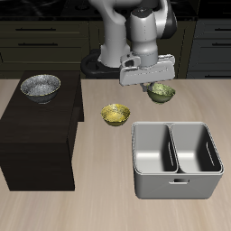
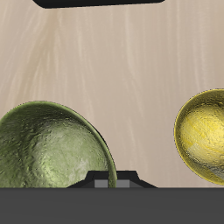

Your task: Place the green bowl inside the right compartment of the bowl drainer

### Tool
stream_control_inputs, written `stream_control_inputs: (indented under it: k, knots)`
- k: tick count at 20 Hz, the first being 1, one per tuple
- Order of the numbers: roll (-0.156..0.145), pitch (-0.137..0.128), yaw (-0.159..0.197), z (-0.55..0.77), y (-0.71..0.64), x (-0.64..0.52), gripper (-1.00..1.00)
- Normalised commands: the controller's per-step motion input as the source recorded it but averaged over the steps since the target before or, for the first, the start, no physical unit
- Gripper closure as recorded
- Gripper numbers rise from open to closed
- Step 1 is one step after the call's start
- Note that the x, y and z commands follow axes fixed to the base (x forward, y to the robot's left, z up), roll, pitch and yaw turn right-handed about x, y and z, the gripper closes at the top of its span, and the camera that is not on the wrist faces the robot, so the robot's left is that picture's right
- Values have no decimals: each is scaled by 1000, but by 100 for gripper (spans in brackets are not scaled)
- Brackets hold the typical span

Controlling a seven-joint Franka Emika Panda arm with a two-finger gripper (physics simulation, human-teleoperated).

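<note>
Seen from outside only: Franka arm (image 1: 126, 32) bent forward over the back half of the table (image 1: 108, 212), gripper (image 1: 150, 84) low over the green bowl (image 1: 161, 91), covering part of its rim. Cannot tell from this angle how far apart the fingers stand. Green bowl held tilted by its rim in the gripper, just off the tabletop, farther back than the bowl drainer (image 1: 176, 185) and well apart from it. Drainer near the table's front edge, grey metal, two deep basins split by a middle wall, both basins bare. Yellow bowl (image 1: 115, 114) beside the green one, a little nearer the front, close to the corner of a dark block-like cabinet (image 1: 36, 144). Silver metal bowl (image 1: 41, 87) on top of that cabinet.

Seen from the wrist only: green bowl (image 2: 52, 149) close up, mottled glossy inside, open side up, directly under the camera; yellow bowl (image 2: 206, 136) just beside it, not touching, a strip of wood grain between them. A dark part of the gripper body along one edge; fingertips in view there, closed on the green bowl's rim. Drainer, cabinet and silver bowl out of this view.

Pale wood-grain tabletop. Behind it, dark cupboard fronts (image 1: 45, 41) with long horizontal handles.
</note>
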Motion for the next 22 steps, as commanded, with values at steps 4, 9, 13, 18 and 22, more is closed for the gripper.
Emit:
stream_control_inputs:
  k: [4,9,13,18,22]
  knots:
    - [-17,-71,10,673,-264,7,100]
    - [-15,-27,-10,390,-155,41,100]
    - [-23,-53,-15,476,-234,-22,100]
    - [-7,-31,11,276,-65,2,100]
    - [-18,-68,-3,435,-68,-73,100]
